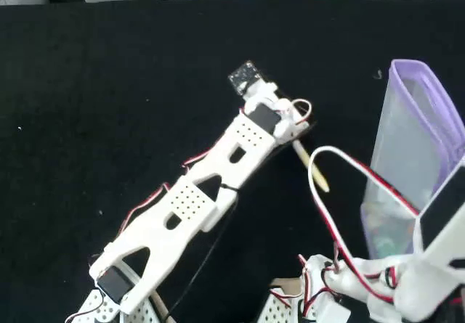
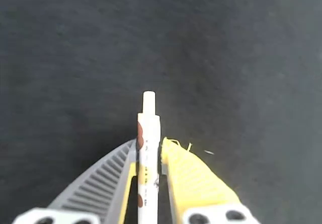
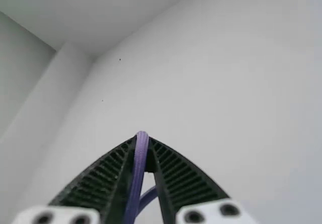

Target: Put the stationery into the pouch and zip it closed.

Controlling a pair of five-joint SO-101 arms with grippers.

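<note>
The left arm (image 1: 196,192) stretched from the table's (image 1: 109,83) 7 o'clock edge to just past its centre. There the left gripper (image 2: 149,144) was closed on a pen (image 2: 149,114), one finger on each side of the white barrel and the pen's tip sticking out beyond them. From above, the pen (image 1: 312,168) slanted out of the gripper toward 5 o'clock, over the black table and apart from the pouch. The pouch (image 1: 410,156) stood upright at 3 o'clock, clear-sided, with its purple rim uppermost. Something pale lay in its bottom, possibly stationery, though it was too blurred to tell. The right arm (image 1: 429,279) rose from 5 o'clock beside the pouch. The right gripper (image 3: 142,139) was clamped on the purple rim (image 3: 137,183), which ran between its black fingers, with a white wall (image 3: 226,73) behind.
</note>
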